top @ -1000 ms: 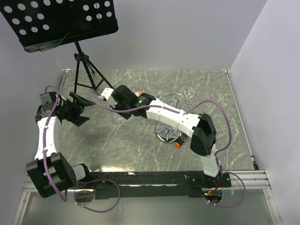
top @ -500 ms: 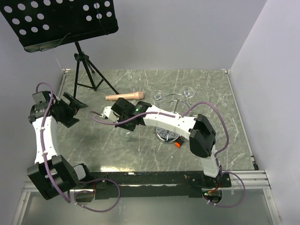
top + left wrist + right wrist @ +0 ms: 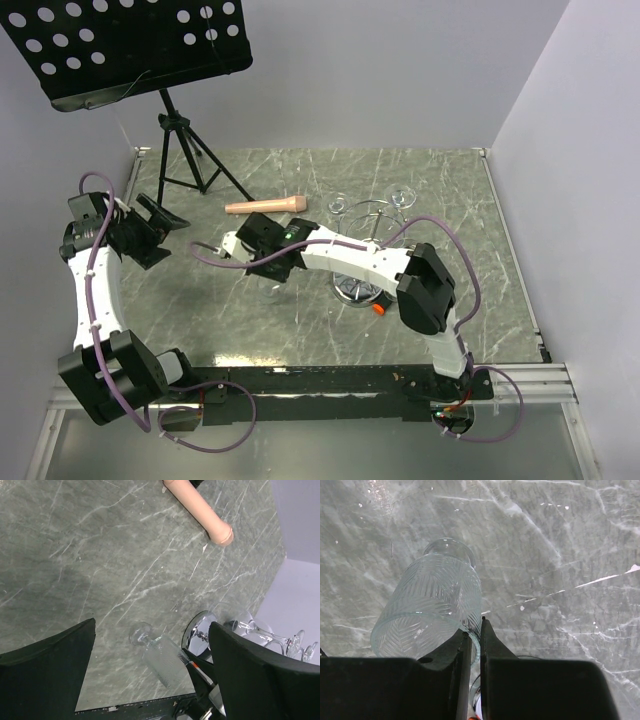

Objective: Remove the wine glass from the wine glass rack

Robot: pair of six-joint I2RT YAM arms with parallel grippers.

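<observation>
Within the last second the right gripper (image 3: 475, 626) came down and toward the near edge, carrying the wine glass (image 3: 432, 605) low over the counter (image 3: 300, 330). Meanwhile the left gripper (image 3: 158, 232) drew back to the left, fingers spread and empty. The right gripper was clenched on the glass's rim, its wall pinched between the fingers. We judged the glass already clear of the rack (image 3: 199, 631), just left of its base, with only the set-down remaining. Its long axis ran tilted away from the gripper, foot pointing down at the counter, mouth up. We could not tell whether the foot touched.
</observation>
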